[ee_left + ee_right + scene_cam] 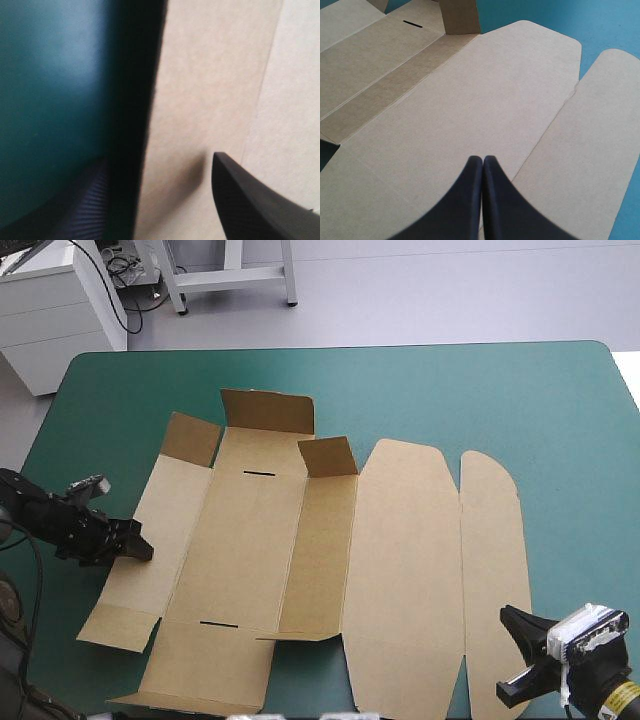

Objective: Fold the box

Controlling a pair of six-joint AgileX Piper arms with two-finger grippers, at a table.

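One non-job thing on my feed is the worktop (400, 346) - its teal-green cover (560, 440) lies smooth and flat, plain colour all over. The far edge runs straight across and both far corners are rounded. Both wrist cams catch patches of the same cover - blurry on the left one.

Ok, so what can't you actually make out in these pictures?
High view: near end of the box, cut off by the picture's bottom edge.
Left wrist view: whether the left gripper touches the box; blurred and shadowed.
Right wrist view: the box under the right gripper, hidden by its fingers.
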